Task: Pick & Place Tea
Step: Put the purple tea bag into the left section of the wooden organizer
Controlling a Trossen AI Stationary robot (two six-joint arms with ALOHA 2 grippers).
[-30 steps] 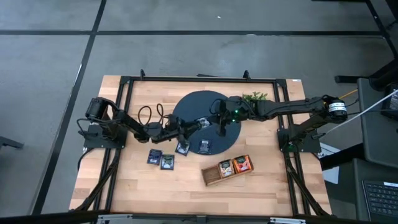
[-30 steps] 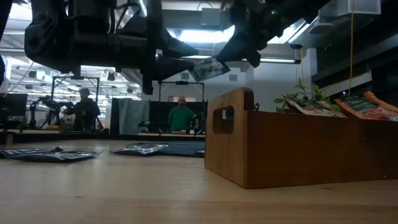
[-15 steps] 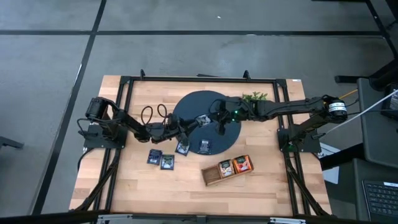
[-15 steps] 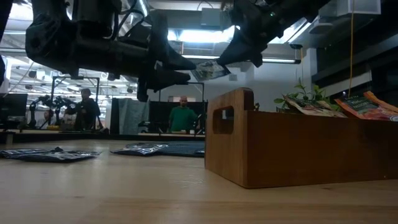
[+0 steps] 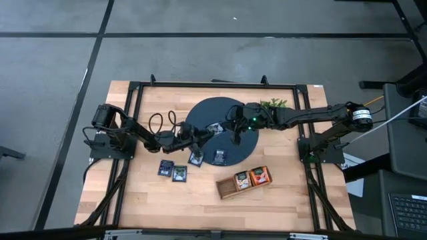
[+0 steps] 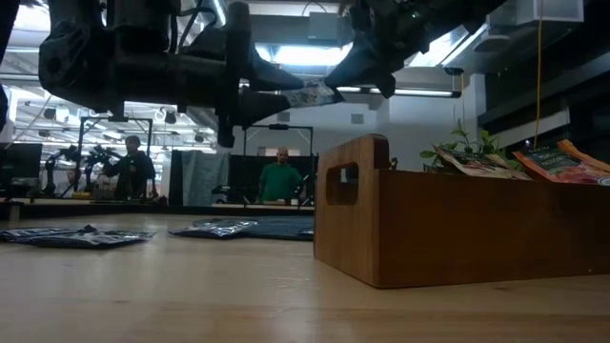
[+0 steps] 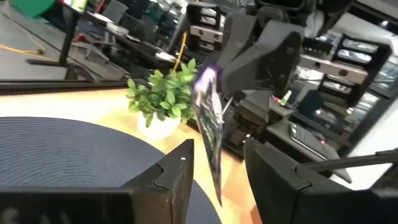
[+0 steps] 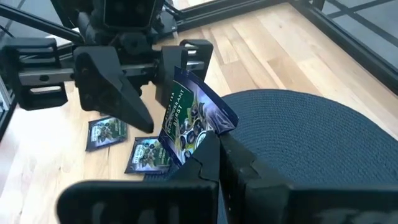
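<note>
Mid-handover, centre of the high view. Right pincer (image 8: 208, 152) is clamped on one corner of a dark navy tea sachet (image 8: 189, 121), held in the air above the round dark mat (image 5: 200, 117). Left pincer (image 7: 214, 171) stands wide, one finger either side of the sachet's hanging edge, not closed on it as far as I can tell.

Done: wooden tray (image 5: 228, 189), lower right of centre in the high view, has two compartments filled – a dark/green-label sachet (image 5: 241, 180) and an orange-red sachet (image 5: 259, 175). Third compartment, at the tray's left end, looks empty.

Left: four dark sachets loose – two on the counter (image 5: 140, 200) left of centre ( (image 5: 166, 167), (image 5: 179, 173)), two at the mat's lower edge ( (image 5: 195, 158), (image 5: 219, 157)). Plus the one in the air. Roughly a third done, my estimate.

Potted plant (image 5: 272, 105) untouched, upper right of the mat.
</note>
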